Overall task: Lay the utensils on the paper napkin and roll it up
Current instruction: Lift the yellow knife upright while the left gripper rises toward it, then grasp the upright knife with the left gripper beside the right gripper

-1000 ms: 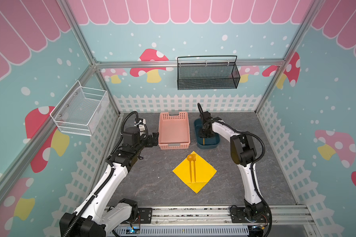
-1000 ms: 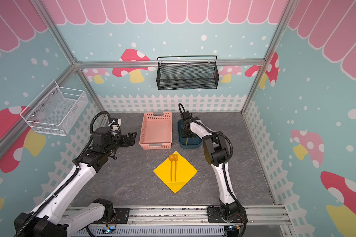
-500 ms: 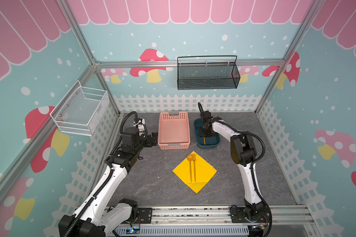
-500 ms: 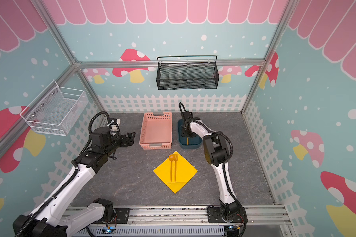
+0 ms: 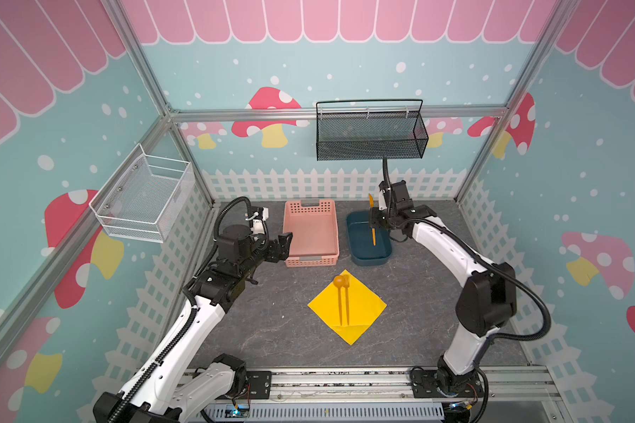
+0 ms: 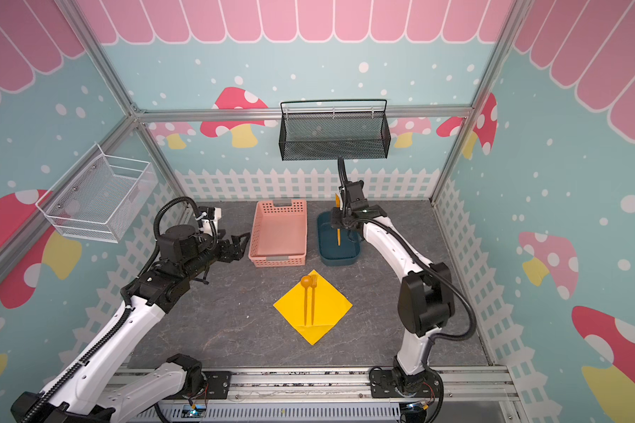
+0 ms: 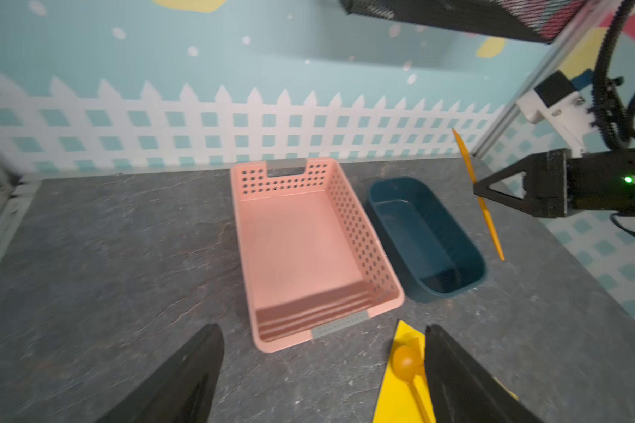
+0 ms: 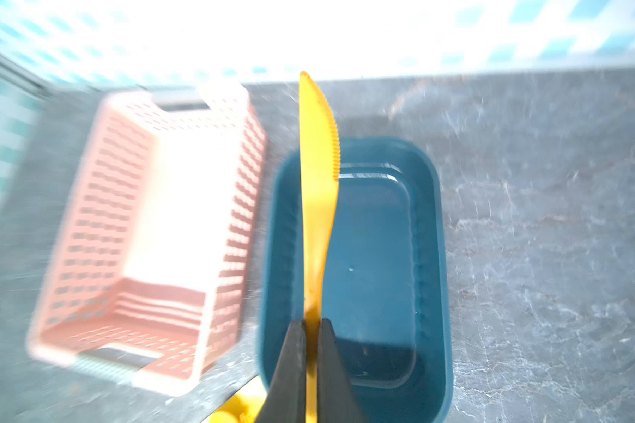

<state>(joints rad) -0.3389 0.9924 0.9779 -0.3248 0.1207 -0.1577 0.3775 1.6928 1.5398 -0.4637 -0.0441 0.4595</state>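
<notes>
Clock dial laid on both top views: 12 = fence wall at back, 6 = rail in front. The right tool (image 5: 374,220) is clamped on the knife (image 5: 373,236) abt mid-length. The knife stands near upright, serrated blade up toward 12, handle end hanging over the blue tub (image 5: 368,258). It looks lifted clear of the tub, tho contact at the low tip can't be told for sure. In the right wrist view both fingers (image 8: 291,357) pinch the handle, w/ the blade running away from the cam. The yellow paper napkin (image 5: 364,315) lies flat on the grey worktop (image 5: 272,329) at ctr, a bit toward 6. It's turned as a diamond w/ corners at 12, 3, 6 and 9, and a crease crosses the 6 o'clock corner. On it the spoon (image 5: 340,304) and fork (image 5: 347,302) lie side by side, heads to 12, handles to 6. The spoon is on the 9 side w/ its bowl by the 12 o'clock corner, the fork on the 3 side. The pink basket (image 5: 310,207) sits at 11–12 from the napkin, w/ the tub just beside it at its 3 o'clock, near but apart. The left tool (image 5: 282,247) hovers at the basket's 9 o'clock wall, jaws spread wide w/ nothing btwn them. A black mesh basket (image 5: 371,143) hangs on the back wall at 12, and a white wire basket (image 5: 143,197) on the side wall at 10.
</notes>
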